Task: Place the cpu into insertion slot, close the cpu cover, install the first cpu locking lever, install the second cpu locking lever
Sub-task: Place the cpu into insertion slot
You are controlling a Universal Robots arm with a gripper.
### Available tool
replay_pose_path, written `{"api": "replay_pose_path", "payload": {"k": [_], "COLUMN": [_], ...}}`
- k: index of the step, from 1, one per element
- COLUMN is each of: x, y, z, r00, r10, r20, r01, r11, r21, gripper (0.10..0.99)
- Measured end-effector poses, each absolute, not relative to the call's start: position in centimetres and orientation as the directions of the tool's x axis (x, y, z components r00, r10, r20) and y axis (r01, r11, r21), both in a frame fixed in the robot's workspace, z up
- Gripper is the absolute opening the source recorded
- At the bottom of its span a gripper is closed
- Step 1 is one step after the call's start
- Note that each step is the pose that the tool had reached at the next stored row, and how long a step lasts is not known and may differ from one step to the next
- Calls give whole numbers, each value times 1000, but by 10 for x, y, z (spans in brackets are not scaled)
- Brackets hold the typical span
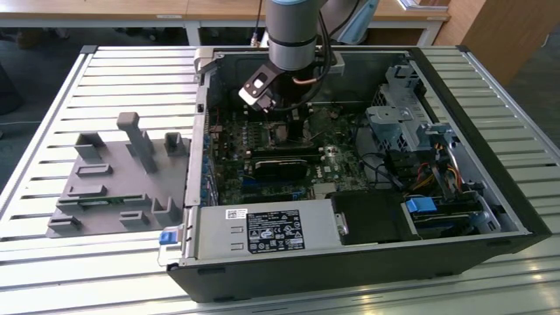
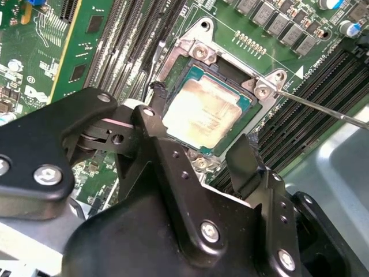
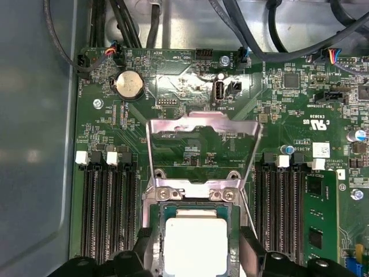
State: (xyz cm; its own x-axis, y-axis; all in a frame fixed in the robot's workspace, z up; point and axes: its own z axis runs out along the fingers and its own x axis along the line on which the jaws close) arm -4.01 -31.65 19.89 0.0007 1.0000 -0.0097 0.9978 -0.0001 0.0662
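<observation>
The cpu (image 2: pixel 202 108) (image 3: pixel 196 245) lies flat in the insertion slot (image 2: pixel 190 62) (image 3: pixel 154 218), silver face up, on the green board. My gripper (image 2: pixel 202 124) (image 3: pixel 197 251) (image 1: pixel 296 125) hangs just above it, open. One black finger (image 2: pixel 157 95) stands on one side of the chip and the other finger (image 2: pixel 245 156) on the opposite side, with a gap to the chip on each side. The cpu cover (image 3: pixel 202 122) stands tilted up on its hinge, and the board shows through its window. A thin metal lever rod (image 2: pixel 323 109) sticks out from the socket's corner.
Black memory slots (image 3: pixel 109 208) flank the socket on both sides. In the exterior view the open computer case holds a power supply (image 1: pixel 262 230) at the front and a drive cage (image 1: pixel 407 118) on the right. A grey fixture plate (image 1: pixel 114 177) lies on the slatted table at the left.
</observation>
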Motion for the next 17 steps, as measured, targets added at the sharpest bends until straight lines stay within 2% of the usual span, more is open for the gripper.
{"api": "replay_pose_path", "payload": {"k": [17], "x": [-40], "y": [-306], "z": [193], "r00": [1], "r10": [1000], "r20": [-9], "r01": [998], "r11": [0], "r21": [66], "gripper": [694]}}
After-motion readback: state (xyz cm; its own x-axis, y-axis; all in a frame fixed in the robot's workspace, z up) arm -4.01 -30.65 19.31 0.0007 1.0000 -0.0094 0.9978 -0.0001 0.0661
